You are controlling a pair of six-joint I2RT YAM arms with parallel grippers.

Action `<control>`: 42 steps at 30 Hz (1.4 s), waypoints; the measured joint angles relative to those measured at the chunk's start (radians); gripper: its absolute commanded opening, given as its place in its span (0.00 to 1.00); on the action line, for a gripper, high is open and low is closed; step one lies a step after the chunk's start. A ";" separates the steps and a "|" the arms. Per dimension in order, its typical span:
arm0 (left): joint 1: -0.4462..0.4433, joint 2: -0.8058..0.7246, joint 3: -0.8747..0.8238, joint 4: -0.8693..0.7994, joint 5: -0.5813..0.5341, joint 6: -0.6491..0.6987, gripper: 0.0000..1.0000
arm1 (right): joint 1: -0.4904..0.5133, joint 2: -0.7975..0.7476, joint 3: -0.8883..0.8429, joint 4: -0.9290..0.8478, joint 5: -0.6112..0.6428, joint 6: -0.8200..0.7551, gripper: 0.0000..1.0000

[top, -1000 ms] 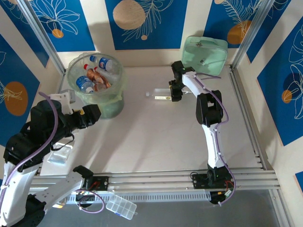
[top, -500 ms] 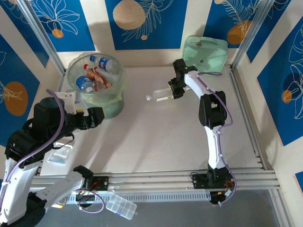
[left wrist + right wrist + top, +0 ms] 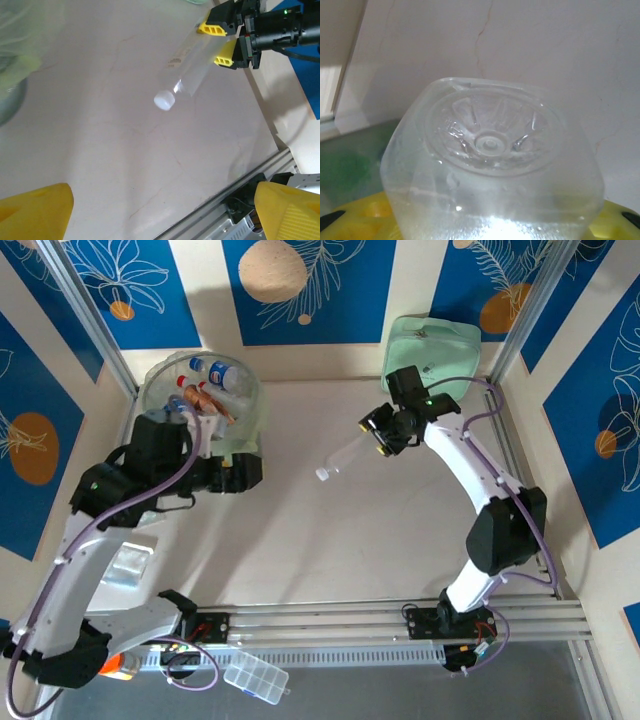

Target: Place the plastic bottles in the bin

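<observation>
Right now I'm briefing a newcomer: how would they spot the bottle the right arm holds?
Find the mint-green case at the far edge of the table. Just before it, the right gripper holds a clear, white-capped bottle aloft; the other bottles lie in the bin.

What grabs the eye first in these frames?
The right gripper holds a clear bottle tilted in the air over the middle of the table, its white cap pointing down and left. At the far left, the bin already holds several bottles, and the left gripper sits open just beside it.
</observation>
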 measured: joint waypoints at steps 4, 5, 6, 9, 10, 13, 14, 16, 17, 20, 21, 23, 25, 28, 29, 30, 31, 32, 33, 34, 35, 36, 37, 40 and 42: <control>-0.053 0.089 0.012 0.051 0.021 0.000 0.97 | 0.023 -0.068 -0.006 -0.018 -0.026 -0.099 0.49; -0.070 0.110 0.019 0.063 0.023 0.000 0.97 | 0.027 -0.086 -0.006 -0.021 -0.030 -0.118 0.49; -0.090 0.137 0.030 0.071 0.024 0.001 0.98 | 0.034 -0.106 -0.006 -0.023 -0.032 -0.140 0.49; -0.141 0.222 0.071 0.105 0.031 0.008 1.00 | 0.058 -0.165 -0.005 -0.033 -0.040 -0.201 0.50; -0.153 0.249 0.081 0.121 0.037 0.010 1.00 | 0.068 -0.180 -0.002 -0.041 -0.045 -0.221 0.50; -0.171 0.312 0.096 0.169 0.071 0.011 0.99 | 0.108 -0.208 0.009 -0.052 -0.056 -0.270 0.50; -0.173 0.327 0.097 0.188 0.086 0.011 0.99 | 0.120 -0.213 0.012 -0.054 -0.061 -0.282 0.50; -0.174 0.356 0.097 0.232 0.126 0.010 0.99 | 0.146 -0.224 0.013 -0.055 -0.072 -0.304 0.50; -0.174 0.364 0.097 0.251 0.144 0.010 0.99 | 0.156 -0.229 0.013 -0.055 -0.077 -0.312 0.50; -0.175 0.391 0.096 0.310 0.203 0.003 0.99 | 0.182 -0.245 0.013 -0.053 -0.090 -0.333 0.51; -0.177 0.398 0.095 0.327 0.216 0.002 0.99 | 0.188 -0.251 0.013 -0.053 -0.095 -0.338 0.51; -0.182 0.408 0.095 0.344 0.234 0.002 1.00 | 0.198 -0.260 0.016 -0.054 -0.105 -0.343 0.51; -0.187 0.410 0.095 0.351 0.238 0.005 1.00 | 0.208 -0.263 0.027 -0.053 -0.112 -0.348 0.51; -0.188 0.411 0.095 0.347 0.232 0.027 0.99 | 0.215 -0.264 0.042 -0.050 -0.118 -0.352 0.51; -0.188 0.411 0.095 0.341 0.224 0.038 0.98 | 0.216 -0.266 0.042 -0.047 -0.121 -0.352 0.51; -0.188 0.411 0.095 0.330 0.212 0.050 0.97 | 0.216 -0.268 0.043 -0.045 -0.124 -0.352 0.51; -0.188 0.411 0.095 0.321 0.204 0.061 0.96 | 0.216 -0.271 0.044 -0.045 -0.127 -0.352 0.51; -0.188 0.411 0.095 0.317 0.201 0.066 0.94 | 0.216 -0.273 0.045 -0.045 -0.129 -0.352 0.51; -0.188 0.411 0.093 0.319 0.203 0.069 0.91 | 0.216 -0.276 0.045 -0.045 -0.130 -0.355 0.51; -0.189 0.410 0.091 0.324 0.208 0.072 0.88 | 0.216 -0.277 0.045 -0.045 -0.131 -0.356 0.51; -0.191 0.410 0.089 0.331 0.214 0.073 0.86 | 0.216 -0.277 0.045 -0.045 -0.132 -0.358 0.51; -0.193 0.410 0.087 0.335 0.221 0.073 0.84 | 0.216 -0.277 0.045 -0.046 -0.134 -0.360 0.51; -0.195 0.410 0.086 0.338 0.227 0.073 0.81 | 0.216 -0.277 0.045 -0.046 -0.137 -0.362 0.51; -0.206 0.411 0.086 0.347 0.243 0.086 0.68 | 0.216 -0.277 0.045 -0.044 -0.154 -0.368 0.51; -0.212 0.411 0.086 0.352 0.249 0.089 0.62 | 0.217 -0.277 0.045 -0.042 -0.157 -0.369 0.51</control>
